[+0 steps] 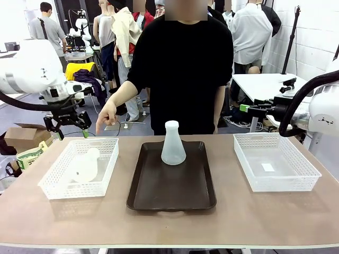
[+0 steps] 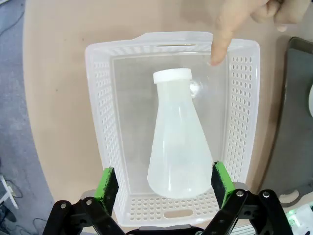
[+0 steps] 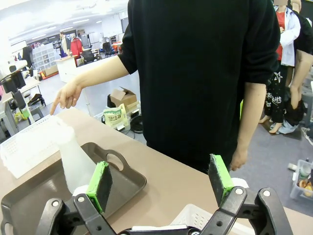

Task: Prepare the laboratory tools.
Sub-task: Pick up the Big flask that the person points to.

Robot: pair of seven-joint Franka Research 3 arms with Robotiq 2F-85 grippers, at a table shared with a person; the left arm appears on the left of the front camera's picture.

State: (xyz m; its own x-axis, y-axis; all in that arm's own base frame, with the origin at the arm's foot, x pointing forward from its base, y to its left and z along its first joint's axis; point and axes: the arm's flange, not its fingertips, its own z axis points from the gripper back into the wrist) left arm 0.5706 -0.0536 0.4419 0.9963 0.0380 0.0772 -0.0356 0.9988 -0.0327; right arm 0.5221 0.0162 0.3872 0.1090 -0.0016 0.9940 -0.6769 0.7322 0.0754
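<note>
Flasks: two; upright flask [image 1: 173, 144] on central tray [image 1: 169, 191], lying flask [image 1: 86, 165] in left basket [image 1: 48, 191].
Baskets: two, counting right basket [image 1: 278, 185].
Grippers: left gripper [image 2: 165, 176], right gripper [image 3: 159, 171], jaws apart, empty.
Left wrist view: person's finger [image 2: 218, 39] pointing into left basket, perhaps touching.

The front view looks across the table [image 1: 42, 222] at the person [image 1: 185, 69] at 12 o'clock. The left wrist view faces straight down, close over the left basket [image 2: 98, 122] and its lying flask [image 2: 178, 152], both at 9 o'clock in the front view. The right wrist view looks low across the tray [image 3: 29, 196] and standing flask [image 3: 73, 161], at 8 o'clock, toward that person.
</note>
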